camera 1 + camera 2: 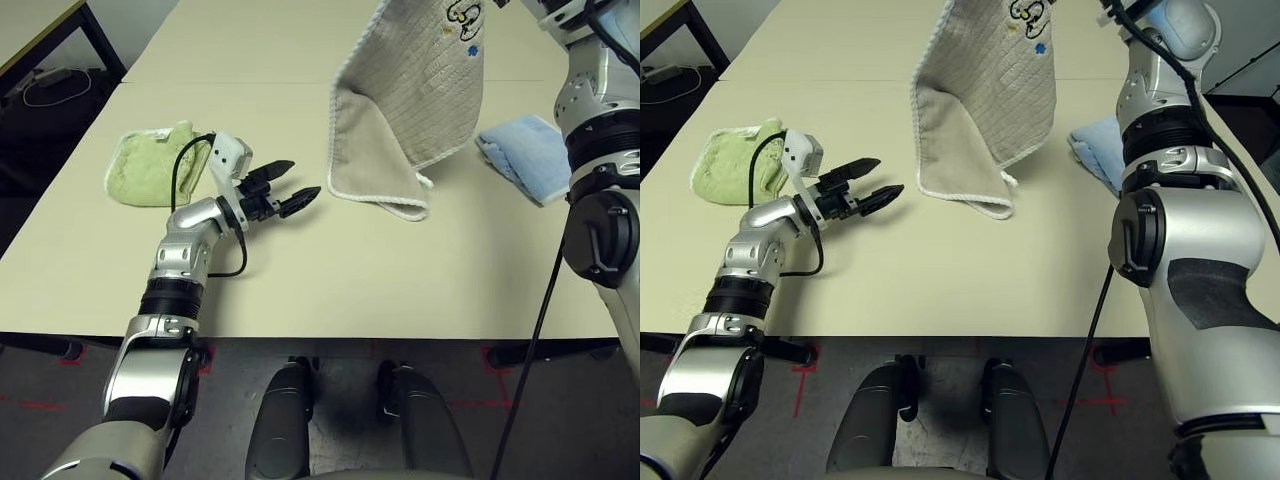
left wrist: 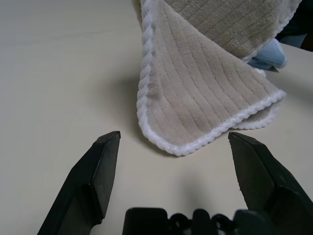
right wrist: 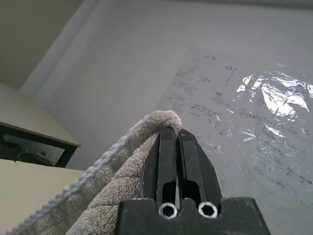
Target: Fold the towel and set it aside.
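Note:
The beige ribbed towel (image 1: pixel 405 110) with white stitched edging hangs from above the table, its lower folded edge resting on the tabletop. A dark embroidered logo (image 1: pixel 462 15) shows near its upper corner. My right gripper (image 3: pixel 177 142) is raised high and shut on the towel's top edge (image 3: pixel 156 122). Over the table, left of the towel's lower edge, my left gripper (image 1: pixel 287 186) stands open. Its fingers (image 2: pixel 98 166) point at the towel's white-edged corner (image 2: pixel 195 142) with a gap between.
A light green towel (image 1: pixel 155 165) lies crumpled on the table's left, behind my left arm. A light blue towel (image 1: pixel 528 152) lies folded at the right, beside my right arm. A light-topped desk (image 1: pixel 40 40) stands at the far left off the table.

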Controlling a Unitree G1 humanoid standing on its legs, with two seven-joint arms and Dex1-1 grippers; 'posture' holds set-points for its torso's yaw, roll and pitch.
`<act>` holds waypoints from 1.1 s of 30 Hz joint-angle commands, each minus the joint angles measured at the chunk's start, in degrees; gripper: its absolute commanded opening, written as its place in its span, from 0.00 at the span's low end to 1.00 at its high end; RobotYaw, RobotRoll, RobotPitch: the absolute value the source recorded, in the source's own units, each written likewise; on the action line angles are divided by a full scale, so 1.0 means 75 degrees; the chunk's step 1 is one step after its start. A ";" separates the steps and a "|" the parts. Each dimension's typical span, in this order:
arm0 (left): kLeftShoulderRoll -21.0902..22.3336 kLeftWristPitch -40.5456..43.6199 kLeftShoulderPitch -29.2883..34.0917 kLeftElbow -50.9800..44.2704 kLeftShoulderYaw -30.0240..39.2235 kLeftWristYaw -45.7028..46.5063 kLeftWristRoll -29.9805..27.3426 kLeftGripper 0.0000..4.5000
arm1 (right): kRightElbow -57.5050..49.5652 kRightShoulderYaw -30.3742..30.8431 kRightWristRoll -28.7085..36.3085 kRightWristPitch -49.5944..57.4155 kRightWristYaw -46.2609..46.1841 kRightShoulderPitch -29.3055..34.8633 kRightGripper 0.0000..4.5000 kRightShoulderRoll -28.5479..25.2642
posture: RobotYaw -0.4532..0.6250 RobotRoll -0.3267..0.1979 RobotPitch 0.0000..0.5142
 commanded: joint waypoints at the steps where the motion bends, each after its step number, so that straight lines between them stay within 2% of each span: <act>1: -0.0150 0.0069 -0.0251 0.0486 -0.0023 0.0065 0.0039 1.00 | -0.0112 -0.0155 0.0111 -0.0006 0.0038 -0.0106 0.01 -0.0189 | 0.44 0.62 0.31; 7: -0.0355 -0.0178 -0.0711 0.1182 0.0031 0.0445 0.0187 1.00 | -0.0091 -0.0237 0.0102 0.0007 0.0021 -0.0260 0.01 -0.0277 | 0.44 0.62 0.33; 14: -0.0423 -0.0100 -0.0831 0.1496 -0.0075 0.0334 0.0299 1.00 | -0.0150 -0.0253 0.0152 0.0002 0.0088 -0.0392 0.01 -0.0233 | 0.44 0.62 0.34; 26: -0.0631 0.1360 -0.0966 0.1641 -0.0148 0.0071 0.0133 1.00 | -0.0330 -0.0213 0.0265 0.0072 0.0163 -0.0512 0.01 -0.0155 | 0.44 0.62 0.34; 33: -0.0699 0.1268 -0.1196 0.2023 -0.0043 0.0440 0.0239 1.00 | -0.0416 -0.0195 0.0278 0.0108 0.0172 -0.0476 0.01 -0.0086 | 0.44 0.62 0.35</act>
